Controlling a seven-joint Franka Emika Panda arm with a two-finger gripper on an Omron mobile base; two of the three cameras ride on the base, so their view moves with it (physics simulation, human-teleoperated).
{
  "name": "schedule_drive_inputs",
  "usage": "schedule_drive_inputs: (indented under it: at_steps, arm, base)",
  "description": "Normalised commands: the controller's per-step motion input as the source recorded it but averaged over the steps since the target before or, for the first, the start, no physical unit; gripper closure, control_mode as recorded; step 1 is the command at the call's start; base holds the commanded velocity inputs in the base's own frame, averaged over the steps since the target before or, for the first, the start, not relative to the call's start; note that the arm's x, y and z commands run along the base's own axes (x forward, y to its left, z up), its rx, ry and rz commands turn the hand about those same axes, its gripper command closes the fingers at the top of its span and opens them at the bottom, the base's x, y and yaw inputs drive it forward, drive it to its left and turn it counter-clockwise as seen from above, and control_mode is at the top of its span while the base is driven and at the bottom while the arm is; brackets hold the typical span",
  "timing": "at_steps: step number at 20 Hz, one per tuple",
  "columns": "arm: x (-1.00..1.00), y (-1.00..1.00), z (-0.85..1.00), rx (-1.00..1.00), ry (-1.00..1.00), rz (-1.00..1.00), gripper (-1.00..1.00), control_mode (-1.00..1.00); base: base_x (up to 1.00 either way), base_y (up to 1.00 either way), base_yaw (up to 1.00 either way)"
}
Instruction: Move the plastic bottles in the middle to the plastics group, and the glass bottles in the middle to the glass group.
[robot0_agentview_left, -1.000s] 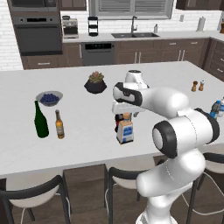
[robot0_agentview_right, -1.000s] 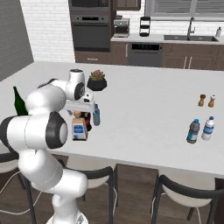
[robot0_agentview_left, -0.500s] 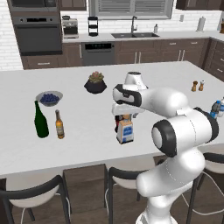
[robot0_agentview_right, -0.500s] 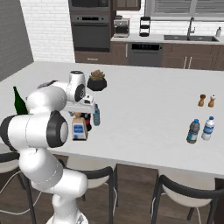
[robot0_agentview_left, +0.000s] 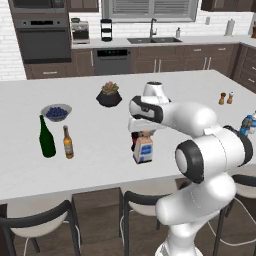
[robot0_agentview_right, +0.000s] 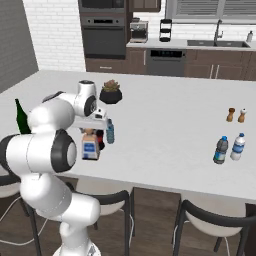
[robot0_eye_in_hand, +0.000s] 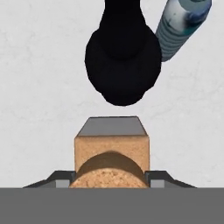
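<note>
The square clear bottle (robot0_agentview_left: 143, 150) (robot0_agentview_right: 90, 148) with a blue-white label stands near the counter's front edge. My gripper (robot0_agentview_left: 144, 131) (robot0_agentview_right: 90, 128) (robot0_eye_in_hand: 111, 176) is straight above it, fingers pressed on both sides of its tan stopper (robot0_eye_in_hand: 111, 151). Just behind stands the dark round-bellied bottle (robot0_eye_in_hand: 123, 57) (robot0_agentview_right: 100, 140). The small plastic water bottle (robot0_agentview_right: 110, 131) (robot0_eye_in_hand: 179, 26) stands beside that. The plastics group (robot0_agentview_right: 229, 149) (robot0_agentview_left: 247, 124) is at the right. At the left are the green wine bottle (robot0_agentview_left: 46, 137) (robot0_agentview_right: 21, 117) and the amber bottle (robot0_agentview_left: 68, 142).
A bowl of blueberries (robot0_agentview_left: 56, 112) sits behind the glass group. A dark potted plant (robot0_agentview_left: 109, 94) (robot0_agentview_right: 111, 92) stands mid-counter. Salt and pepper shakers (robot0_agentview_left: 226, 98) (robot0_agentview_right: 236, 115) are at the right rear. Stools (robot0_agentview_left: 37, 227) line the counter's front edge.
</note>
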Motion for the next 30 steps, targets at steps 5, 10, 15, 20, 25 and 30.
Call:
schedule_drive_inputs:
  at_steps: [5, 10, 15, 20, 25, 30]
  arm:
    - [-0.47, 0.42, 0.14, 0.02, -0.07, 0.05, 1.0, -1.0]
    - [-0.15, 0.82, 0.18, 0.0, 0.0, 0.06, 1.0, -1.0]
    - [0.0, 0.87, 0.14, 0.0, 0.0, 0.02, 1.0, -1.0]
    - [0.23, 0.68, 0.11, 0.0, 0.0, 0.0, 1.0, -1.0]
    - [0.49, 0.69, 0.05, -0.01, 0.0, 0.0, 1.0, -1.0]
    - [0.61, 0.51, 0.1, 0.0, 0.0, 0.0, 1.0, -1.0]
  base:
    - [0.0, 0.0, 0.0]
    - [0.0, 0.0, 0.0]
    - [0.0, 0.0, 0.0]
    - [0.0, 0.0, 0.0]
    - [0.0, 0.0, 0.0]
    - [0.0, 0.0, 0.0]
